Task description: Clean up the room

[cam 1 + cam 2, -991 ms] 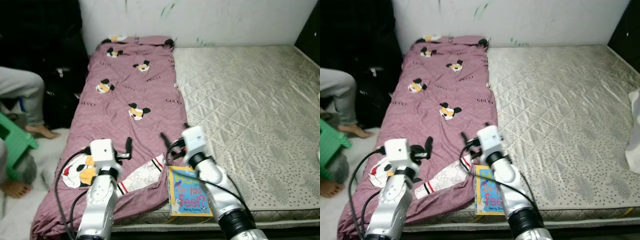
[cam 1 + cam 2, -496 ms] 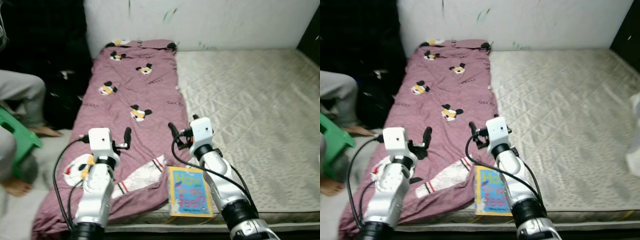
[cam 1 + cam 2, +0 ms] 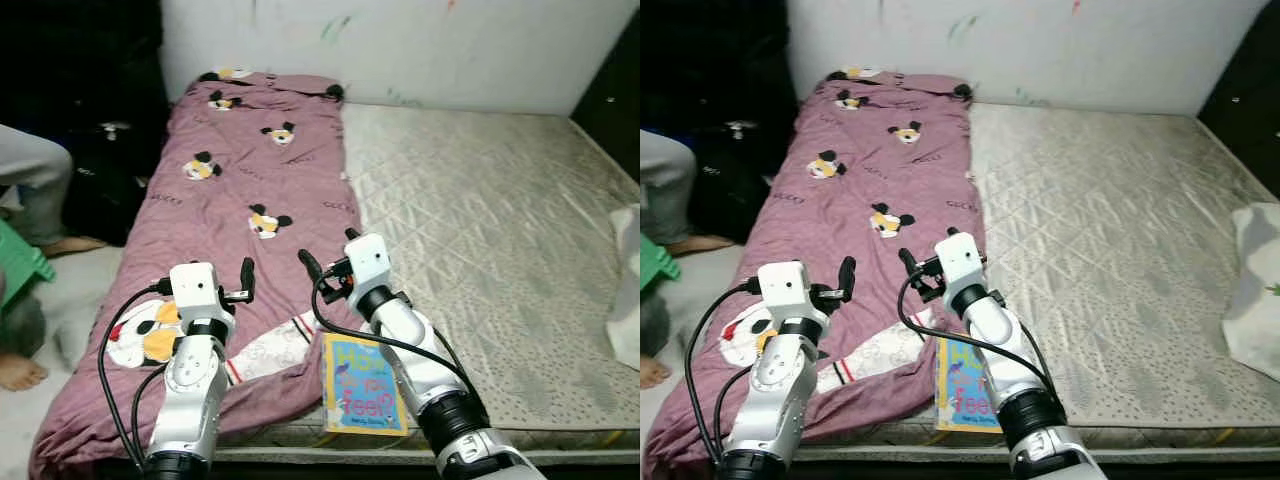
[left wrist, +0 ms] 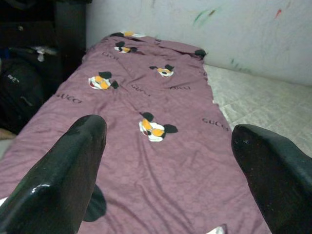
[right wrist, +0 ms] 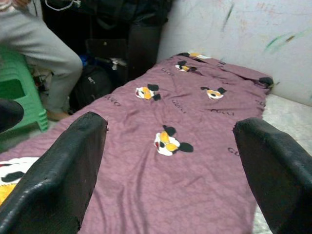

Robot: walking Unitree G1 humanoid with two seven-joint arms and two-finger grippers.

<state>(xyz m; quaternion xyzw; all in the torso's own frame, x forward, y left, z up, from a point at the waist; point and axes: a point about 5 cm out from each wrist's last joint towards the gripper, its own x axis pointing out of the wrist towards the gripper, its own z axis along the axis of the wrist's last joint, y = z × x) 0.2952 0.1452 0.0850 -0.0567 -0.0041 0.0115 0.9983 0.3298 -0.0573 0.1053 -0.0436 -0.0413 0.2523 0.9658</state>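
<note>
A mauve blanket [image 3: 250, 170] printed with cartoon mice covers the left strip of a bare quilted mattress [image 3: 480, 210], and its near end hangs crumpled over the front edge. A blue and yellow picture book [image 3: 363, 385] lies flat at the mattress's front edge, touching the blanket's corner. My left gripper [image 4: 168, 127] hovers open over the blanket's near end, empty, with one finger [image 3: 247, 275] showing. My right gripper [image 3: 327, 248] is open too, above the blanket's right border just beyond the book, holding nothing.
A white pillow [image 3: 628, 280] lies at the mattress's right edge. On the floor to the left are a person's leg [image 3: 30, 175], a bare foot [image 3: 15, 372], a green stool [image 3: 15, 265] and a black bag [image 3: 100, 190]. A white wall closes the far side.
The head camera has swung right, bringing the pillow into view. Both arms stay over the blanket's near end, grippers still open and empty.
</note>
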